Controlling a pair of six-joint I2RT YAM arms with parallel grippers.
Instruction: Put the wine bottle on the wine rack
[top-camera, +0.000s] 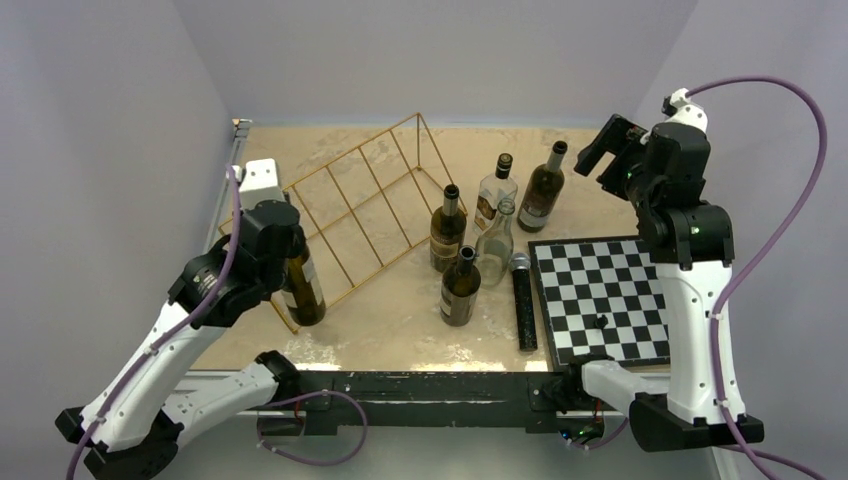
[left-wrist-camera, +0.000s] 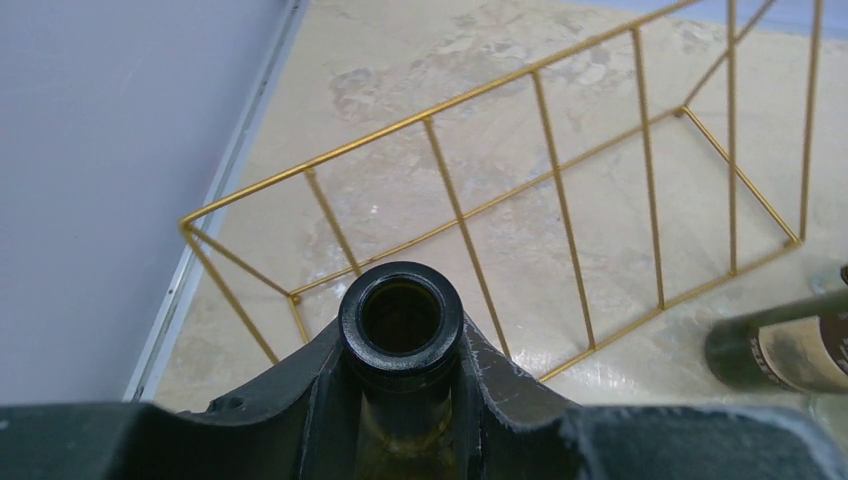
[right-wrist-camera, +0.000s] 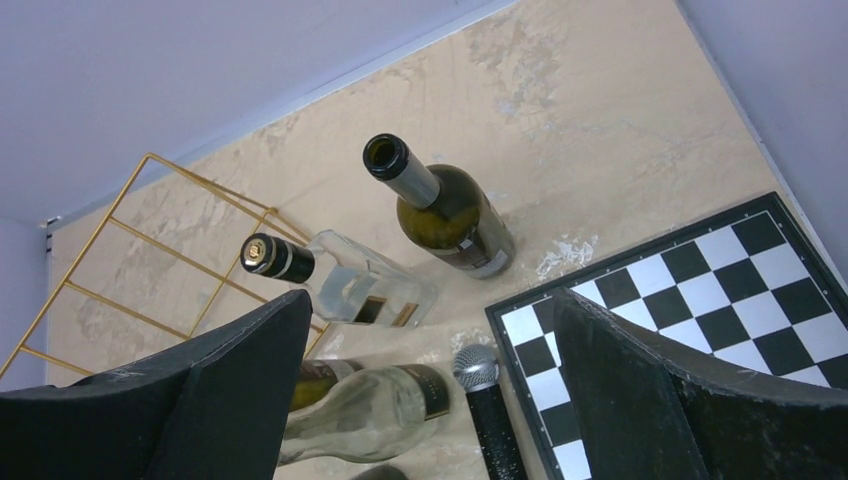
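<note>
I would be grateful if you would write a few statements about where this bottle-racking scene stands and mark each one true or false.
1. The left gripper is shut on the neck of an upright dark wine bottle. True.
2. The right gripper grips a bottle. False: it is open and empty, raised above the table's right side.
3. One bottle already lies in the wine rack. False: no bottle lies in its slots, and the held bottle is at its near left end.
4. A microphone lies between the standing bottles and the chessboard. True.
</note>
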